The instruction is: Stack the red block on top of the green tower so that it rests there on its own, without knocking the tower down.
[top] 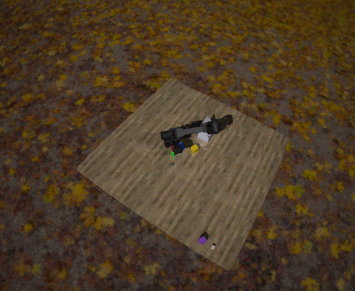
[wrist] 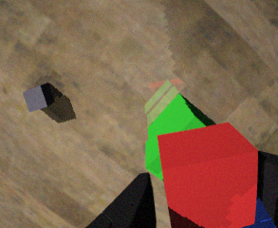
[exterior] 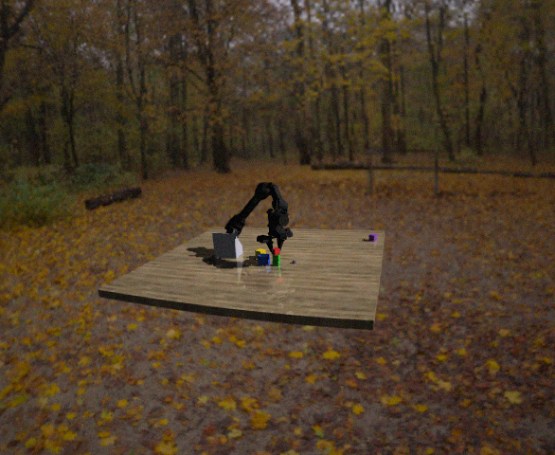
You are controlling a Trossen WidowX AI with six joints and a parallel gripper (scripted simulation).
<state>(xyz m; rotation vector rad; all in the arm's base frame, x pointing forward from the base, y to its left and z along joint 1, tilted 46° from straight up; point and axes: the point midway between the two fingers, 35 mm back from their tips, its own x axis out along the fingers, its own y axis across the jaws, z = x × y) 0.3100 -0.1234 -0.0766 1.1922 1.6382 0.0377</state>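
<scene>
The red block (exterior: 276, 251) (wrist: 210, 178) sits on top of the green tower (top: 172, 153) (exterior: 276, 260) (wrist: 176, 119), which stands upright on the wooden board (top: 146, 188) (exterior: 316, 294). In the wrist view the red block covers part of the tower's top, so how well the two line up is hard to tell. My gripper (exterior: 276, 248) (wrist: 201, 173) is open around the red block. A gap shows between the left finger and the block; the right finger is close to the block's other side, partly hidden behind it.
A blue block (top: 181, 146) (exterior: 263, 259) (wrist: 264, 217) stands close beside the tower, with a yellow block (top: 194, 148) (exterior: 260, 251) near it. A small grey cube (top: 172, 163) (exterior: 293, 262) (wrist: 35, 99) lies on the tower's other side. A purple block (top: 202, 240) (exterior: 372, 237) and a small white cube (top: 212, 246) are far off.
</scene>
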